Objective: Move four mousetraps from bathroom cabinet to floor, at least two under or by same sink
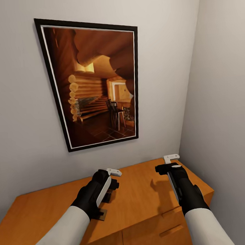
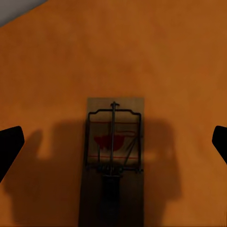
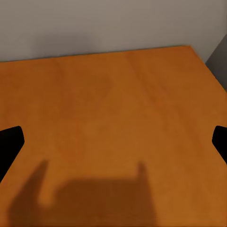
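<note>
Centrally, the left gripper (image 2: 113, 142) hangs over one of the mousetraps (image 2: 113, 161), which lies flat on the top of the cabinet (image 1: 141, 194); both fingers stand wide apart on either side of the board, touching nothing, a stance that suits a straight descent onto its long edges. From the head view the trap (image 1: 101, 213) peeks out beneath the left forearm. The right gripper (image 3: 113, 139) is likewise spread and empty above bare wood near the cabinet's far corner, probably held clear to leave room. A framed picture (image 1: 94, 84) hangs on the wall behind. None of the traps can be judged to have reached the floor yet.
</note>
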`<state>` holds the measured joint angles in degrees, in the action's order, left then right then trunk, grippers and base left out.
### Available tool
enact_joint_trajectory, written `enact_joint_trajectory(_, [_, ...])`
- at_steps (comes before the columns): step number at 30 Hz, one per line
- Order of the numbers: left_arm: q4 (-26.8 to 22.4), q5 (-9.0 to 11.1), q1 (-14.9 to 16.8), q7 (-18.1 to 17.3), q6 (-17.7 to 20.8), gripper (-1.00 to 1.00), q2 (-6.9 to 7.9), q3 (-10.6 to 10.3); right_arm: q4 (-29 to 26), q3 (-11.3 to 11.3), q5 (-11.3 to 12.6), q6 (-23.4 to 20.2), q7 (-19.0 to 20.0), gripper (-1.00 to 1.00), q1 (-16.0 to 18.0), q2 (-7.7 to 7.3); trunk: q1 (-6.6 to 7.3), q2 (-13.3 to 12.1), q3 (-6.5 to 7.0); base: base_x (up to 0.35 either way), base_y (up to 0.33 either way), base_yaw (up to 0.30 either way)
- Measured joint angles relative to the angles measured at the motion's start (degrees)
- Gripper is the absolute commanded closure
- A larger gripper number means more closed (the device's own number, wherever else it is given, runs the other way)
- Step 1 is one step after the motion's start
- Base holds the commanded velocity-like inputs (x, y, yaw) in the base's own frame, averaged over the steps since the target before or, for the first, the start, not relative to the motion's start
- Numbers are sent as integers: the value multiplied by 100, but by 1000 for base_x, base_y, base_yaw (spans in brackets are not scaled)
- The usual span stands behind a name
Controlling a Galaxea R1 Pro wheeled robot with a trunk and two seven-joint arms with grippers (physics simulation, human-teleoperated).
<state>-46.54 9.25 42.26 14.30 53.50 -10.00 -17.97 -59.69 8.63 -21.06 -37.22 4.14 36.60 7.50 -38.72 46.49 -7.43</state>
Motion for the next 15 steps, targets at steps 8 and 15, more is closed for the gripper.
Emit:
enact_joint_trajectory(8, [5, 0, -3, 1, 2, -100, 0, 2, 0, 0, -1, 0, -1, -100, 0, 0, -176, 321, -144, 0, 0, 0])
enact_joint_trajectory(15, [8, -3, -3, 7, 5, -100, 0, 5, 0, 3, 0, 0, -1, -100, 0, 0, -330, 603, -270, 0, 0, 0])
